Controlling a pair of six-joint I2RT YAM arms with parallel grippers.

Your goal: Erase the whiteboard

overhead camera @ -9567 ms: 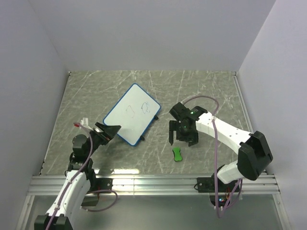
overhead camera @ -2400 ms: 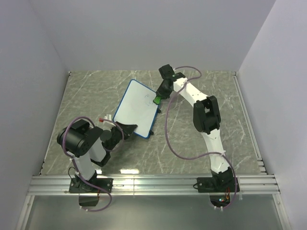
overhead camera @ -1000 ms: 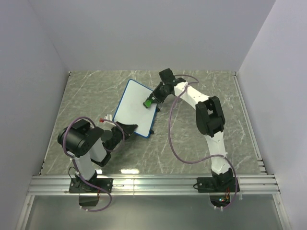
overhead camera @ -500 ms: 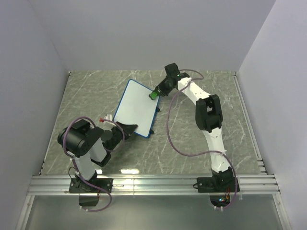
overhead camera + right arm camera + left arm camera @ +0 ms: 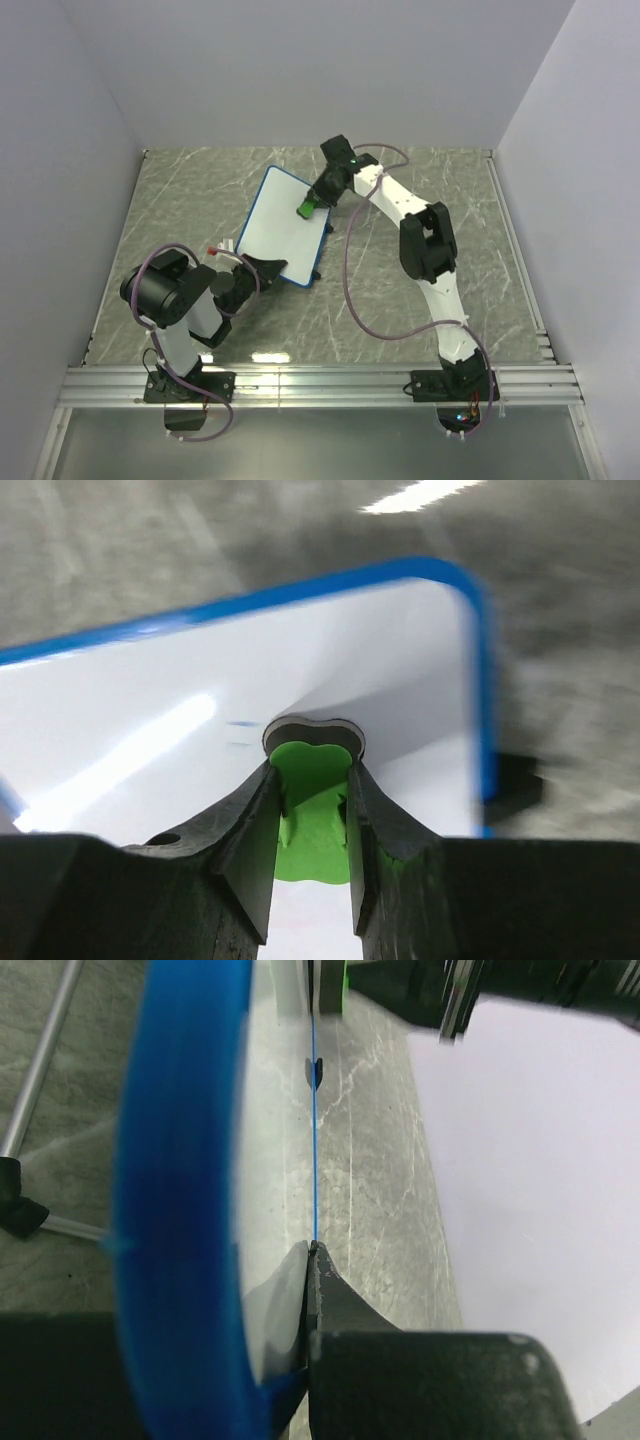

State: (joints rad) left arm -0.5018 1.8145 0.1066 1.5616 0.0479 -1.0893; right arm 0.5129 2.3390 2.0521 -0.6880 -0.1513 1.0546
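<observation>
The whiteboard (image 5: pixel 280 232), white with a thin blue frame, lies tilted on the marbled table. My left gripper (image 5: pixel 263 267) is shut on its near edge; in the left wrist view the blue frame (image 5: pixel 180 1210) runs edge-on with my left gripper (image 5: pixel 310 1256) pinched on it. My right gripper (image 5: pixel 311 205) is shut on a small green eraser (image 5: pixel 306 210) and presses it on the board's upper right part. In the right wrist view the eraser (image 5: pixel 312 805) sits between the fingers of my right gripper (image 5: pixel 312 775), its dark pad against the whiteboard (image 5: pixel 150 690). Faint short marks (image 5: pixel 240 725) show just left of the pad.
Small black bits (image 5: pixel 317 272) stick out at the board's right edge. Grey walls close the table at left, back and right. A metal rail (image 5: pixel 320 385) runs along the near edge. A purple cable (image 5: pixel 352 290) hangs from the right arm.
My right gripper has brought the eraser up and to the left from the table onto the board's upper right part. The left gripper has moved and closed on the board's edge, and the board has shifted.
</observation>
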